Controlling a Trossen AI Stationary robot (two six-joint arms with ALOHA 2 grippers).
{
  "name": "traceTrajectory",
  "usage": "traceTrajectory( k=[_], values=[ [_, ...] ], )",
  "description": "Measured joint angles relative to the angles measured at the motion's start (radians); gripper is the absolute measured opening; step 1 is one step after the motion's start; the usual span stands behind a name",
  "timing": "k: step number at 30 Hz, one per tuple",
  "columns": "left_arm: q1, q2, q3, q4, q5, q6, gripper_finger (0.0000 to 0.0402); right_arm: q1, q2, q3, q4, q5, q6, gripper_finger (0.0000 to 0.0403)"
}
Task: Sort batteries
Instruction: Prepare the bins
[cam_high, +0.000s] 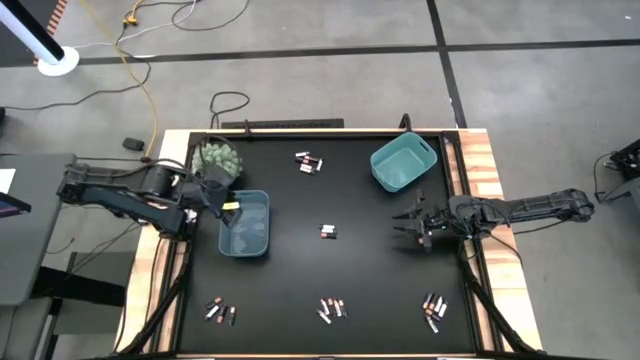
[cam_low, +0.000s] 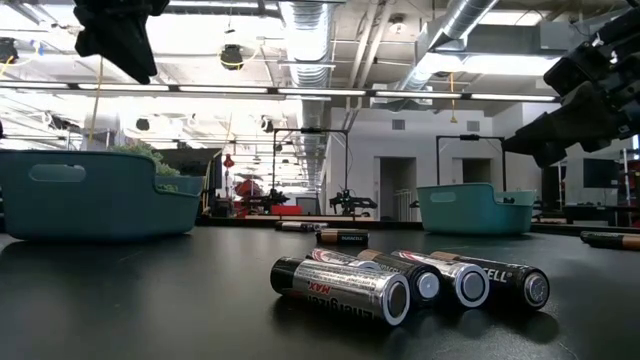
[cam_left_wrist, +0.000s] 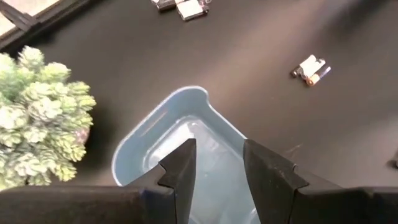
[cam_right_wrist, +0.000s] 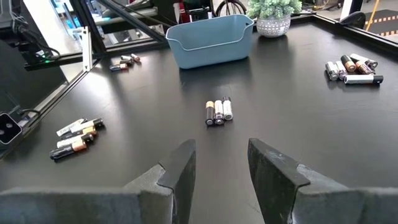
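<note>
Batteries lie on the black table in small groups: one at the middle (cam_high: 328, 232), one toward the far edge (cam_high: 308, 162), and three along the near edge (cam_high: 220, 312) (cam_high: 331, 308) (cam_high: 434, 310). My left gripper (cam_left_wrist: 217, 149) hangs open above the far end of the left blue bin (cam_left_wrist: 180, 137), with nothing between its fingers. My right gripper (cam_right_wrist: 221, 152) is open near the table's right side (cam_high: 405, 228), pointing across the table at the middle batteries (cam_right_wrist: 218, 111) and holding nothing.
A second teal bin (cam_high: 403, 162) stands at the far right. A small potted plant (cam_high: 218, 158) sits at the far left, just behind the left bin (cam_high: 245, 225). Wooden borders (cam_high: 480, 170) frame the table. Open black surface lies between the battery groups.
</note>
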Motion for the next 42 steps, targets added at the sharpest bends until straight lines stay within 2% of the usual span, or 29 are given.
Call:
traceTrajectory(
  k=[10, 13, 16, 22, 28, 34, 38, 42],
  values=[
    [0.000, 0.007, 0.000, 0.001, 0.018, -0.007, 0.0128, -0.027, 0.000, 0.000, 0.067, 0.001, -0.001, 0.0164],
    [0.000, 0.007, 0.000, 0.001, 0.018, -0.002, 0.0128, -0.052, 0.000, 0.000, 0.173, 0.017, -0.032, 0.0164],
    [0.000, 0.007, 0.000, 0.001, 0.018, 0.068, 0.0128, -0.094, 0.000, 0.004, 0.338, 0.052, -0.036, 0.0164],
    [0.000, 0.007, 0.000, 0.002, 0.018, 0.196, 0.0128, -0.197, 0.033, 0.152, 0.376, 0.102, -0.093, 0.0164],
    [0.000, 0.006, 0.000, 0.011, -0.030, 0.319, 0.0128, -0.251, 0.227, 0.446, 0.165, 0.125, -0.183, 0.0164],
    [0.000, -0.026, -0.014, 0.065, -0.060, 0.434, 0.0128, -0.291, 0.489, 0.779, -0.148, 0.173, -0.002, 0.0164],
    [0.000, -0.126, -0.084, 0.192, -0.059, 0.507, 0.0128, -0.319, 0.656, 0.987, -0.396, 0.174, 0.107, 0.0164],
    [0.000, -0.251, -0.152, 0.232, -0.051, 0.517, 0.0128, -0.358, 0.810, 1.175, -0.657, 0.173, 0.172, 0.0164]
  ],
)
